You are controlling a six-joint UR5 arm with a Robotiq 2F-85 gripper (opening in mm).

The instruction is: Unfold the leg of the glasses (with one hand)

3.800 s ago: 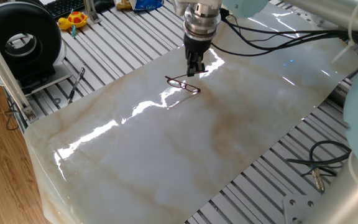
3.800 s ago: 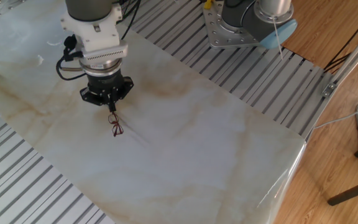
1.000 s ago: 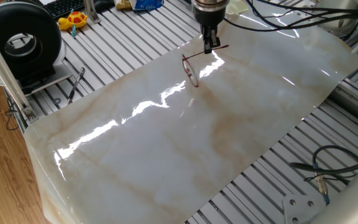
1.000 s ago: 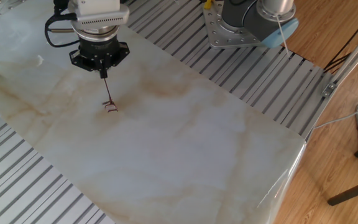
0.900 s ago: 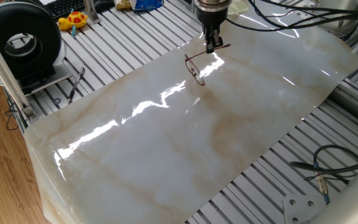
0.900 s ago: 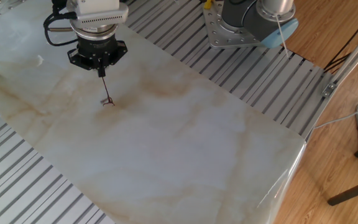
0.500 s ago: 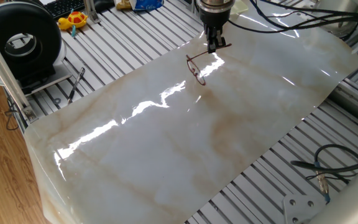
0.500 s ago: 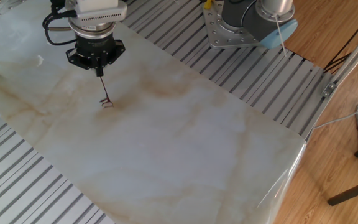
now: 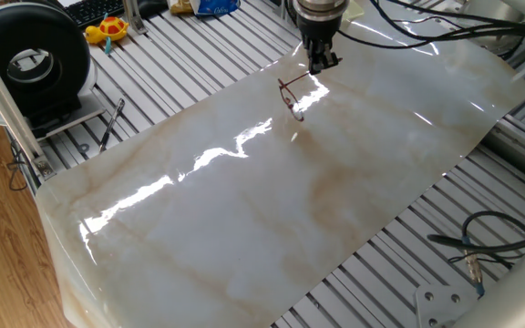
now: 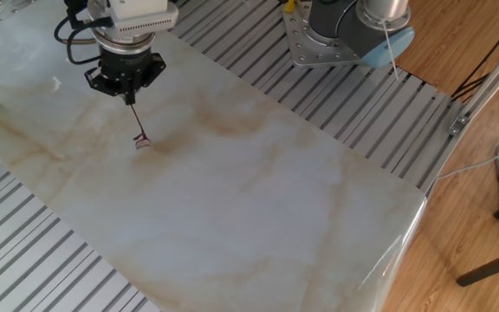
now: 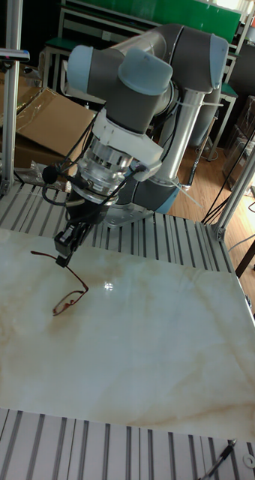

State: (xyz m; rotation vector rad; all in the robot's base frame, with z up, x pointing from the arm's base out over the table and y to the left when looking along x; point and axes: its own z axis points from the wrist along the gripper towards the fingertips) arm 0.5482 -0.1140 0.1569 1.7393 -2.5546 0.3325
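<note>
The glasses (image 9: 290,95) are a thin dark reddish wire frame near the far edge of the marble sheet (image 9: 244,219). My gripper (image 9: 319,66) is shut on one slim leg, well above the sheet. The lens front trails below it and hangs clear of the surface. In the other fixed view the gripper (image 10: 130,98) holds the leg as a straight thin line down to the glasses (image 10: 141,140). The tall fixed view shows the gripper (image 11: 64,259) pinching the leg, with the glasses (image 11: 70,294) front hanging above the sheet and a leg tip sticking out to the left.
A black pen-like tool (image 9: 112,123) lies on the slatted table left of the sheet, near a black reel (image 9: 30,56) and a yellow toy (image 9: 108,29). Loose cables (image 9: 468,241) lie at the right. My arm base (image 10: 345,30) stands beyond the sheet.
The gripper has moved toward the sheet's far edge with the leg in its grip. The lens front has followed it, and the leg now stands out from the frame.
</note>
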